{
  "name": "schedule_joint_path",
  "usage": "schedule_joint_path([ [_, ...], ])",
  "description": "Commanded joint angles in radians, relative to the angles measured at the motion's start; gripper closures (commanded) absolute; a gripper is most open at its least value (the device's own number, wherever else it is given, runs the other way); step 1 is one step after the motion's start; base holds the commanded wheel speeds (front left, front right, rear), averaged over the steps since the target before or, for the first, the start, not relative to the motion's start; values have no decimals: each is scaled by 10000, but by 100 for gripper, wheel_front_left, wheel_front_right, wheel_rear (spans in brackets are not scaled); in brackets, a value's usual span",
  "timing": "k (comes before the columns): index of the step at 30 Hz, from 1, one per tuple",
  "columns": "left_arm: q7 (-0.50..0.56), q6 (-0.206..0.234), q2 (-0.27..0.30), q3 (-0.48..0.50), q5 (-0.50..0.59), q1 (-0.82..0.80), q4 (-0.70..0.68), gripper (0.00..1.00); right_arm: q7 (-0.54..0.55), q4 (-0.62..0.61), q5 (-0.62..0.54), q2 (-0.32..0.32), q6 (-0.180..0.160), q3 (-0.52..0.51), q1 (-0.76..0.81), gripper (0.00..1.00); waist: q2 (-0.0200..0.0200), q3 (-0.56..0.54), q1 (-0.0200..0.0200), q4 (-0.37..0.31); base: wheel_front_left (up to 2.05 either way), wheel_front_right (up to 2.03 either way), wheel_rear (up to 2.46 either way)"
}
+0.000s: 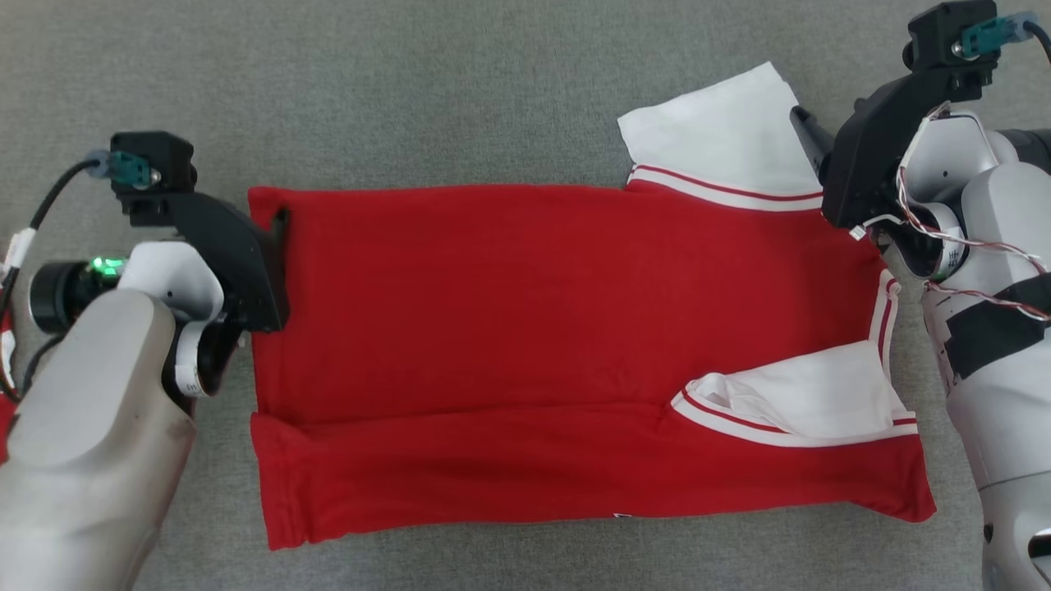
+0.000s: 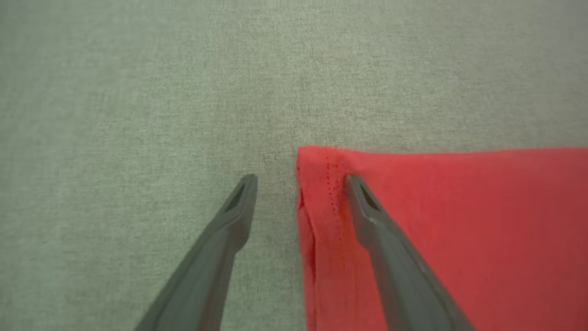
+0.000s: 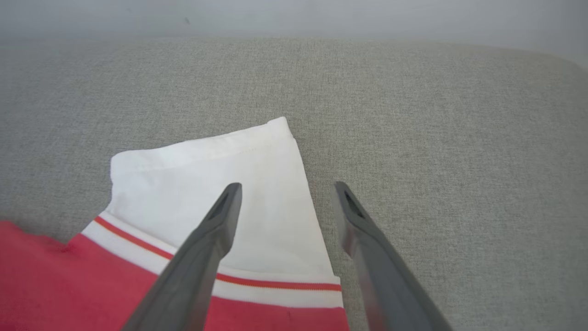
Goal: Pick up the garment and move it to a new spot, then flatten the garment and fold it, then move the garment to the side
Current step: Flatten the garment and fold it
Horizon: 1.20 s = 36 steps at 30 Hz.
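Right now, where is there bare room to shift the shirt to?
Widest bare surface lies beyond the shirt, left of its white sleeve. A thin strip runs along its near edge. Both ends are crowded: the left end effector and right end effector sit there.

Grey woven cloth surface [image 1: 493,98] — evenly lit — pale plain backdrop [image 3: 294,18] beyond

**Robot arms: outward features**

The left forearm [image 1: 82,410] and right forearm [image 1: 1006,427] wore smooth pale grey shells. A black angular bracket [image 1: 226,246] carried a teal connector [image 1: 131,171] and dark cable. A green light [image 1: 105,264] glowed at the left wrist; thin red-and-white wires [image 1: 985,300] and black tape [image 1: 998,332] marked the right. The left claw [image 2: 299,180] and right claw [image 3: 287,186] each had two long, dark grey, tapered fingers, slotted near the tip.
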Motion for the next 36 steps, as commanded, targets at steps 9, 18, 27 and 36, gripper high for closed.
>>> schedule_joint_path([
  [9,386,-310,79,-224,37,-519,824,100,-253,887,379,48,6,317,-600,0,-2,395,-2,-110,0,0,0],
  [18,423,-280,254,-123,12,-926,602,100,-569,1617,376,-205,6,107,-1358,0,-2,944,-2,140,0,0,0],
  [27,511,-145,458,-205,129,-1116,-72,100,-634,3306,-490,421,7,-960,-2534,0,-2,1584,-2,303,0,0,0],
  [36,480,-50,292,-239,-56,-949,-465,100,-335,3878,-177,873,17,-395,-2518,100,-2,1660,-2,292,0,0,0],
])
